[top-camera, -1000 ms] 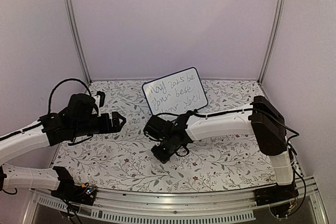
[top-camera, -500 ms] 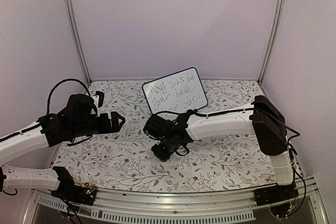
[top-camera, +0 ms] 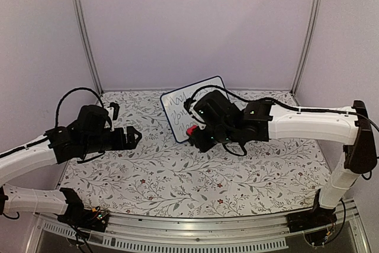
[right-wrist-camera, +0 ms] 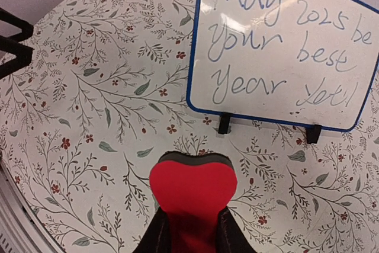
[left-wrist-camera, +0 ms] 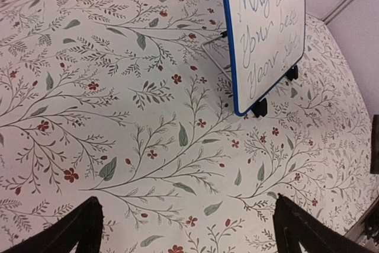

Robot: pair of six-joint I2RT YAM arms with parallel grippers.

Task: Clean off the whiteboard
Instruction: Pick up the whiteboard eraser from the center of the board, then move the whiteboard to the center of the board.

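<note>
red eraser point(right-wrist-camera: 192, 197) sits clamped in the right end effector point(right-wrist-camera: 193, 230); press it flat on the whiteboard point(right-wrist-camera: 284, 51), gently, lest it tip.

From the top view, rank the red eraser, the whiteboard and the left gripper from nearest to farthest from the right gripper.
1. red eraser: held in the right gripper itself.
2. whiteboard: standing just behind it, partly hidden by the right arm.
3. left gripper: well off to the left, open.
</note>
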